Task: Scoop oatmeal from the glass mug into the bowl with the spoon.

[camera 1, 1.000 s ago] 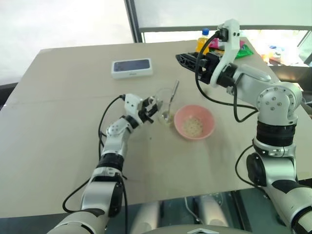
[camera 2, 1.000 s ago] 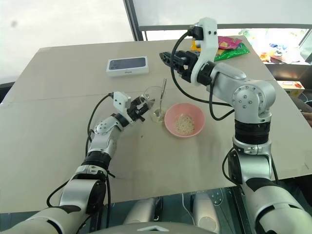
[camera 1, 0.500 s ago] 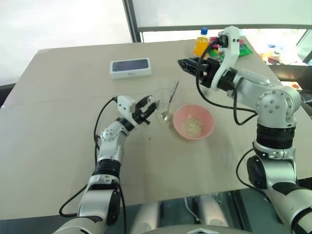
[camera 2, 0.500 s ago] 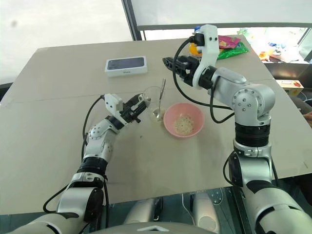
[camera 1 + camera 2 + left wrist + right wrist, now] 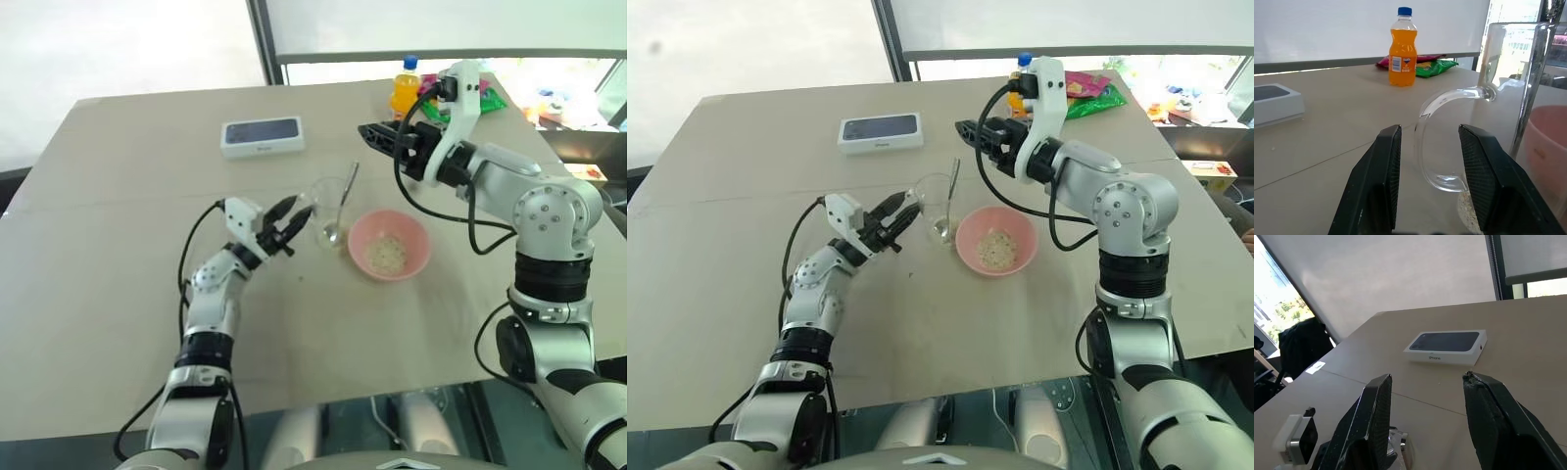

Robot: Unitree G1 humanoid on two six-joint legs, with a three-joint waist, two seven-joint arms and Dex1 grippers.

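The glass mug (image 5: 326, 204) stands at the table's middle, and the spoon (image 5: 346, 199) leans inside it with its handle pointing up. A few flakes of oatmeal (image 5: 1467, 211) lie on the mug's bottom. More oatmeal (image 5: 388, 255) sits in the pink bowl (image 5: 412, 257) just right of the mug. My left gripper (image 5: 297, 217) is open just left of the mug, its fingers short of the clear handle (image 5: 1445, 101) and holding nothing. My right gripper (image 5: 365, 131) hovers open and empty above and behind the mug.
A white phone box (image 5: 263, 135) lies at the back left of the table. An orange drink bottle (image 5: 406, 84) and bright snack packets (image 5: 493, 99) stand at the back right, behind my right arm. The table's front edge runs well below the bowl.
My left gripper has drawn back leftward from the mug's handle, its jaws unchanged. The right gripper has kept its place above the mug.
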